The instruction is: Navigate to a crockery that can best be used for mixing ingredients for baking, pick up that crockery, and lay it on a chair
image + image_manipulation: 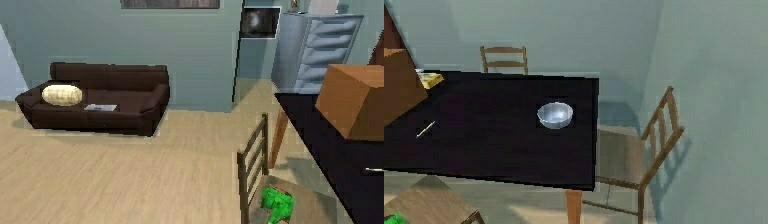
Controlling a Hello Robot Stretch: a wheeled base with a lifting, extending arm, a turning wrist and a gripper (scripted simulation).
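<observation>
Left to right in the arm side view, we've got a cardboard box (396,85) at the edge of the black table (484,150), a thin pale stick (425,129) lying on it, a wooden chair (504,58) at the far side, then the bowl (555,115) sitting upright near the table's right end, with a second chair (639,150) just beside that end. The bowl looks shiny and metallic, so we'd guess light, stiff and kinda slippery, and with no handle the rim is the spot to grab. We can't tell what state the gripper is in right now, so no guessing there.
</observation>
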